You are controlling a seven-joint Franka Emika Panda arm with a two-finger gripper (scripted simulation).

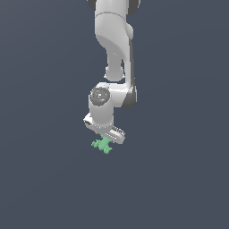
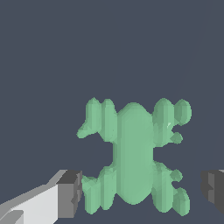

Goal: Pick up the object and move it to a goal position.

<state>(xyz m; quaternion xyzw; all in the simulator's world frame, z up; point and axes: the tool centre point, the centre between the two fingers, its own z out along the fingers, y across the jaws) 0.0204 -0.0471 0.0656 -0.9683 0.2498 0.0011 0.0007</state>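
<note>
A: Item 1, object [image 2: 133,159]: where is it found?
B: Directly under the gripper [image 2: 142,190], between 2 spread fingers [image 2: 70,194].
A: Is it gripped?
B: Nothing is seen clamped; gaps remain.

The object [image 2: 133,157] is a small mint-green knobbly piece: a smooth elongated oval body with clusters of stubby rounded lobes jutting from both long sides. In the exterior view it [image 1: 103,145] sits just under the arm's white hand.
</note>
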